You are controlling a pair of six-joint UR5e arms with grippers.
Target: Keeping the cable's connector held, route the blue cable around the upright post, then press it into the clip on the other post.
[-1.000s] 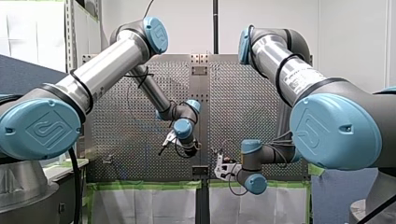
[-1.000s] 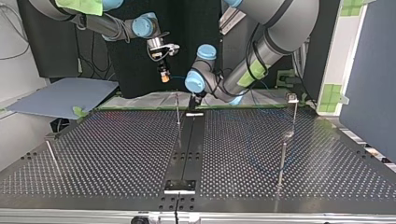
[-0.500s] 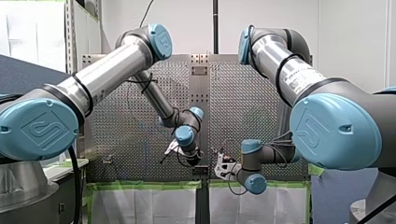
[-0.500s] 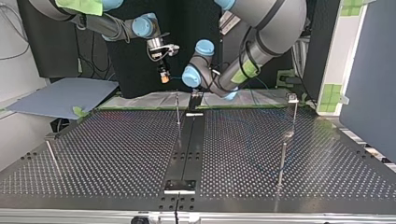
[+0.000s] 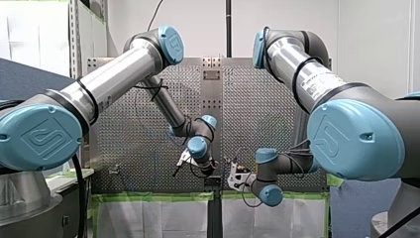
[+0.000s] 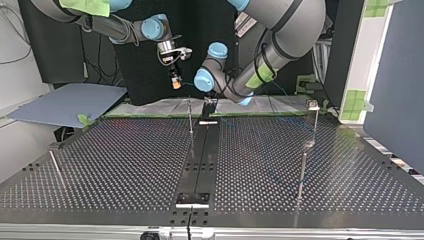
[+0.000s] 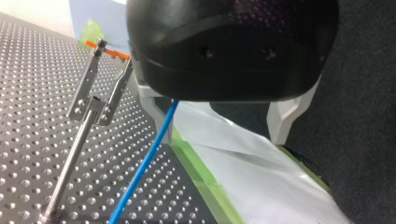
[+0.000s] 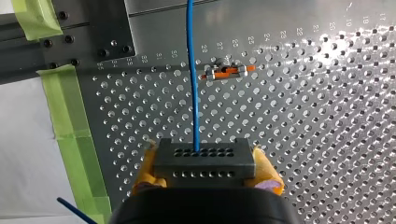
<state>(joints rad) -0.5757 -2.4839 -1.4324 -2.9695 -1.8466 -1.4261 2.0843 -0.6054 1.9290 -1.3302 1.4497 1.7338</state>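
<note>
Perforated table (image 8: 327, 140) below, my right fingers (image 8: 270, 173) pinch the connector (image 8: 204, 161); my left fingers (image 7: 284, 119) are spread, so the blue cable (image 7: 144, 163) could slide off before the clip (image 7: 93, 105).

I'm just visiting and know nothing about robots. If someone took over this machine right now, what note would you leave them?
Right gripper: fingers shut on the connector, blue cable leading ahead from it.
Left gripper: fingers open, cable passing beside one finger, down to the table.
Clip: beside the cable, empty.
Done: connector held.
To do: press the cable into the clip. Whether the routing is finished, I cannot tell.
</note>
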